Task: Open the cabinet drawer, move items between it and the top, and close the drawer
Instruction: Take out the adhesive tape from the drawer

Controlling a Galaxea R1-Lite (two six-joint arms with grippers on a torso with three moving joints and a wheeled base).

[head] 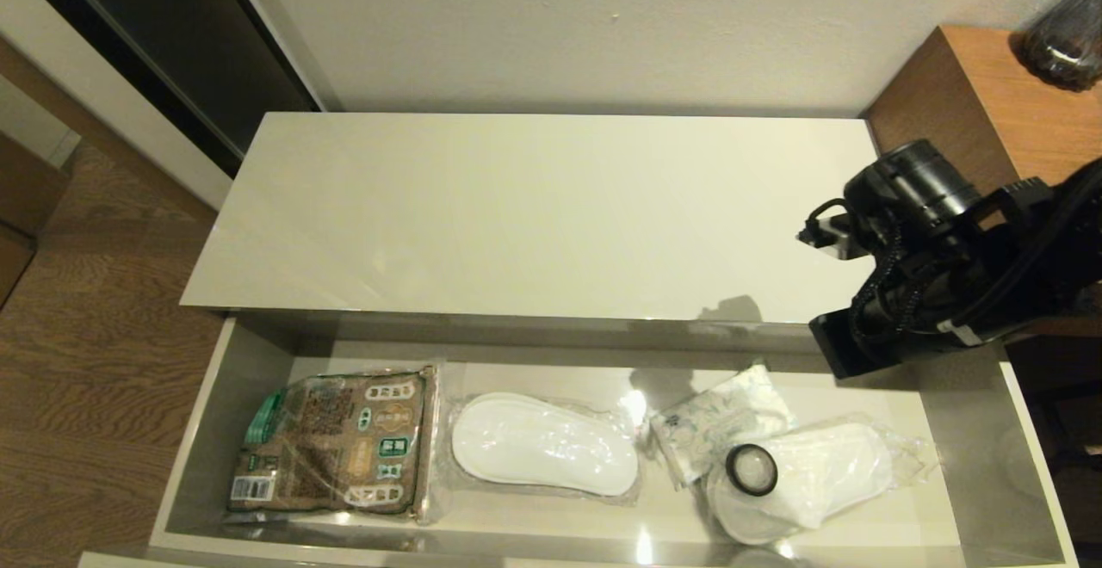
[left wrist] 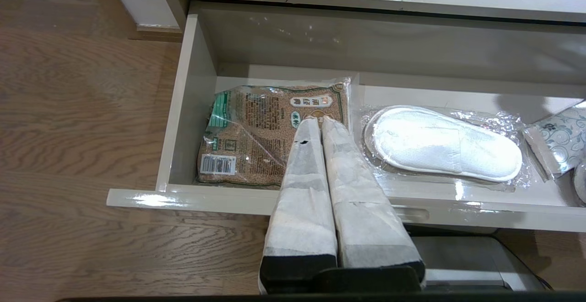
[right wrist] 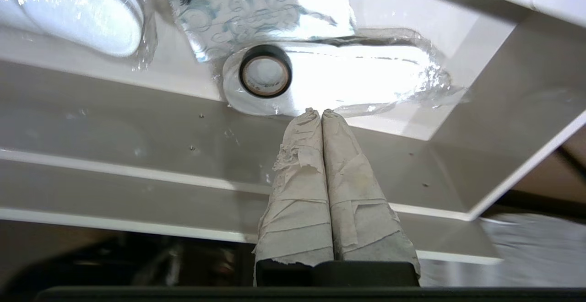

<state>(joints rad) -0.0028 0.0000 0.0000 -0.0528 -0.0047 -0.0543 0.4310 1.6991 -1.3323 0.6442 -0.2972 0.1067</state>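
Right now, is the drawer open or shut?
Open. The drawer is pulled out from under the top, showing the packet, slippers and tape roll inside.

Glossy off-white tabletop [head: 534,206]; glossy grey-beige drawer [head: 198,430]; crinkly clear plastic over white cloth slippers [head: 542,443]; matt wood-grain floor [head: 95,361]; frayed tape-wrapped right claw [right wrist: 317,112].

I'm seeing warm, even indoor light; glare blows out the wrapped slippers [right wrist: 357,78], soft arm shadow falls on the glossy counter [head: 727,310], focus sharp.
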